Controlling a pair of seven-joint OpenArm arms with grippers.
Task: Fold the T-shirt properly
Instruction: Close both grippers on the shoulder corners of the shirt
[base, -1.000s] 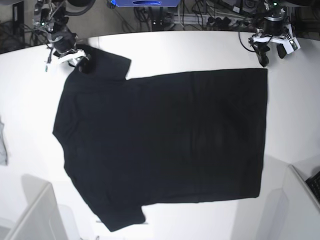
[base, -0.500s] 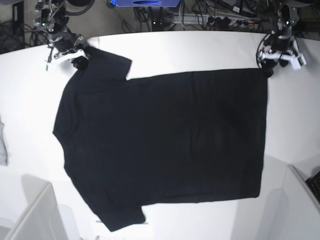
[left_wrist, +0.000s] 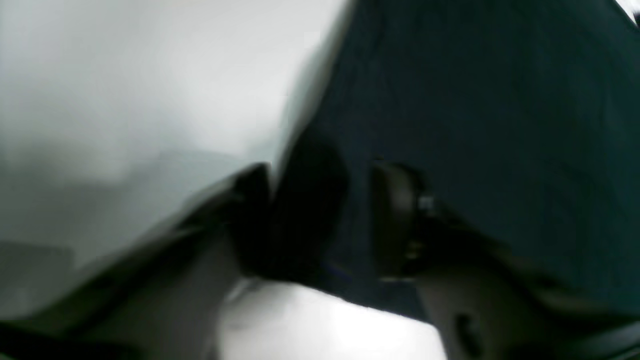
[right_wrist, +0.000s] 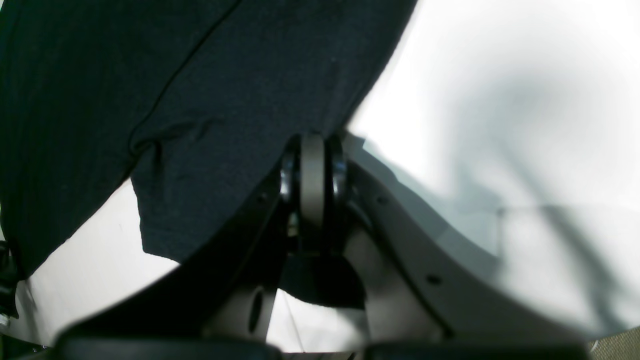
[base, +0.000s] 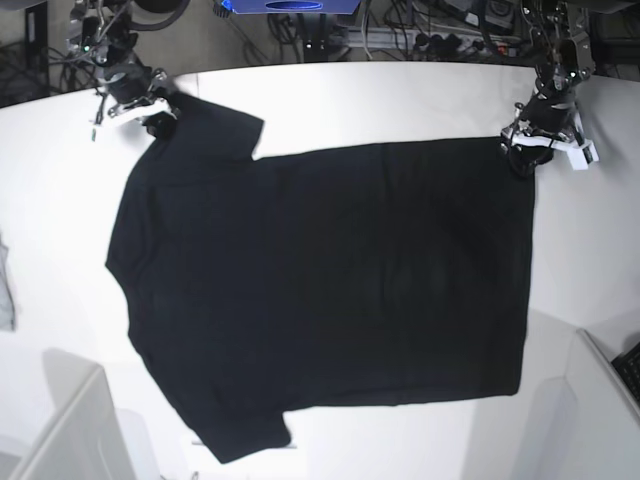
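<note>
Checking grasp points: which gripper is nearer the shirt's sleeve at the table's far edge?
Right. The right gripper is shut on the T-shirt at that sleeve; the left gripper is at the hem corner, opposite end.

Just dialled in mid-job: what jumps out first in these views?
The large black short-sleeved cloth T-shirt dominates, spread flat, plain side up, across the white table. The right gripper is shut on the sleeve edge at the base view's top left. The left gripper sits at the hem corner on the top right, cloth between its fingers, but blur hides whether it has closed. A small grey cloth scrap lies at the far left edge.
</note>
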